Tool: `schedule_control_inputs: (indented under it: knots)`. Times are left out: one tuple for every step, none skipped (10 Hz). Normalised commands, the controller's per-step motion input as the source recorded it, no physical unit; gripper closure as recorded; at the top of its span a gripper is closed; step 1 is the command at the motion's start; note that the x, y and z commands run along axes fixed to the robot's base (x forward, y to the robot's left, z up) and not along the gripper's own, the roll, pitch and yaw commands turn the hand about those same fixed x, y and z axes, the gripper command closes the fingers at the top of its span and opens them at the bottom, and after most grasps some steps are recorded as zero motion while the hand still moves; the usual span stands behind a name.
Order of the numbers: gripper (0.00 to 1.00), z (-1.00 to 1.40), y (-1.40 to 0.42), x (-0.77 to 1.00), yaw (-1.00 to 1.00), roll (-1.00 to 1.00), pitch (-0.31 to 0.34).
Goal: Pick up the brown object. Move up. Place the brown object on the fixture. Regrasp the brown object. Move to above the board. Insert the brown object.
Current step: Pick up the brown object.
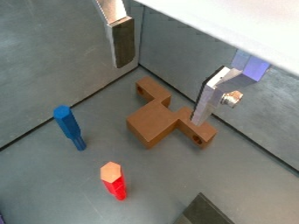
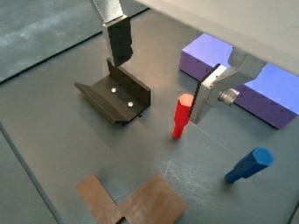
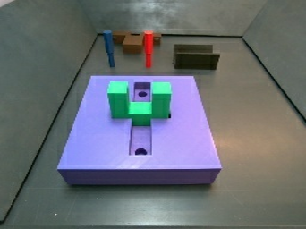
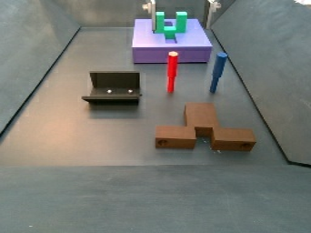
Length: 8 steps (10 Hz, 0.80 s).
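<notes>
Wrist view: gripper (image 1: 162,90) hangs above the floor, jaws spread wide, nothing between the fingers (image 1: 121,44). Brown object (image 1: 163,121), a blocky multi-armed piece, lies flat on the floor below, untouched. Blue peg (image 1: 70,128) and red peg (image 1: 114,180) stand upright nearby, apart from it.

Wrist view: gripper (image 2: 162,89) released and empty. Fixture (image 2: 117,96) sits under one finger (image 2: 118,39), board (image 2: 222,66) behind the other. Red peg (image 2: 184,116) stands between them; blue peg (image 2: 249,164) stands off to the side. Brown object (image 2: 135,203) at the frame edge.

Side view: board (image 3: 180,143) up front with green block (image 3: 141,98) over its groove. Blue peg (image 3: 107,49), red peg (image 3: 148,49) and fixture (image 3: 196,57) behind.

Side view: brown object (image 4: 205,129) on the floor, well apart from fixture (image 4: 113,88) and board (image 4: 195,45).
</notes>
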Motion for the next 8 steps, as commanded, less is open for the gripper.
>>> schedule_control_inputs:
  knots:
    - [0.00, -0.54, 0.03, 0.04, 0.01, 0.13, 0.116]
    - [0.00, -0.71, 0.11, 0.00, 0.00, 0.12, 0.076]
    - [0.00, -0.82, 0.26, 0.00, 0.01, 0.03, 0.030]
    - [0.00, -0.87, 0.30, -0.07, 0.01, 0.00, 0.000]
    - [0.00, -0.87, 0.31, -0.19, 0.00, 0.01, -0.011]
    - [0.00, -0.78, 0.23, -0.25, 0.00, 0.05, -0.030]
    - [0.00, -0.73, 0.00, -0.14, 0.00, 0.06, -0.066]
    - [0.00, -0.77, 0.00, -0.13, 0.00, 0.07, -0.111]
